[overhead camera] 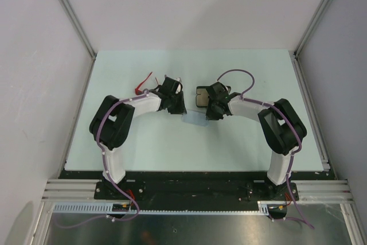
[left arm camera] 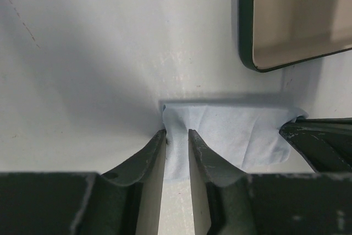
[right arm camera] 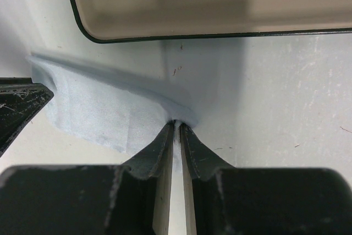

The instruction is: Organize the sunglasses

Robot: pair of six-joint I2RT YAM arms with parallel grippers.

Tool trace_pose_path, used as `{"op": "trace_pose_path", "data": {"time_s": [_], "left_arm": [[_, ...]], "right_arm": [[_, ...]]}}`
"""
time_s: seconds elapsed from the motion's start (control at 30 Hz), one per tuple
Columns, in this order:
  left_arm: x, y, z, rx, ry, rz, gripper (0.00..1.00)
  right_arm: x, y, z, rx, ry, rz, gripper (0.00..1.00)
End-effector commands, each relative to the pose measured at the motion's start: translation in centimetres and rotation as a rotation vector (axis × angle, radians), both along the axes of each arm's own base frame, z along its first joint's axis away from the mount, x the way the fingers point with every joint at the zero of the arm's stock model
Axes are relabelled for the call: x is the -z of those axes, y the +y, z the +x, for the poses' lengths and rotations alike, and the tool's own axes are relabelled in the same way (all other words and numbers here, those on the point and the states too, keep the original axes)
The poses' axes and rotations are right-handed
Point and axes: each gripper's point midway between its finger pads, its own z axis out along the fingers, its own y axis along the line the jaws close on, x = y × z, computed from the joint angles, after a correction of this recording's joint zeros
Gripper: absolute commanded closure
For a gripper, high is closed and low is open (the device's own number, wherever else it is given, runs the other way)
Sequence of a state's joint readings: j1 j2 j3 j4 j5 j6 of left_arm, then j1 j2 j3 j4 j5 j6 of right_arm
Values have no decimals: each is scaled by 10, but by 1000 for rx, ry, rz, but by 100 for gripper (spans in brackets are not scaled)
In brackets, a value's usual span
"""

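Two grippers meet over the middle of your table [overhead camera: 246, 142], each on one side of the cloth [right arm camera: 93, 111]. Your left gripper [left arm camera: 177, 135] has its fingers a narrow gap apart, with a cloth corner bunched between them. Your right gripper [right arm camera: 177, 125] has its fingers pressed nearly together on the opposite edge. Just beyond the cloth you see the case [overhead camera: 200, 97] lying open, tan inside. Your sunglasses [overhead camera: 141, 88] lie on the table beyond the left arm, partly hidden by it, apart from the case.
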State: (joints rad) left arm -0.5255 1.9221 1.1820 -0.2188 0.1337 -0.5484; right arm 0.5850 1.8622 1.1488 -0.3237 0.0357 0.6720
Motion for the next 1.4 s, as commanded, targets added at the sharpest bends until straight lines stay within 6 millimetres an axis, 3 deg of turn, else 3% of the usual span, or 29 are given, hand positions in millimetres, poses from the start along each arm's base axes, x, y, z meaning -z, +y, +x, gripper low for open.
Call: {"op": "trace_pose_path", "data": {"time_s": [0.0,0.2,0.3,0.5,0.67,1.37], "left_arm": [[30,10,-22,27,90,79,72],[33,11,-24,24,97,84,77],[33,13,-23,18,93,91,82],[33,14,-22,11,90,97,100],[29,12,-20,17,83,87,100],[-58,-31,2,35,-13,-142,100]], "right_arm": [[37,-17,-25,-20,115,-99,84],[36,-15,-23,-23,109,-93,86],[34,-14,-23,-26,107,-87,94],[32,-12,-19,-32,99,-86,100],[26,-11,-16,-31,83,-85,100],[-36,-15,15,-42,-103,-98,100]]}}
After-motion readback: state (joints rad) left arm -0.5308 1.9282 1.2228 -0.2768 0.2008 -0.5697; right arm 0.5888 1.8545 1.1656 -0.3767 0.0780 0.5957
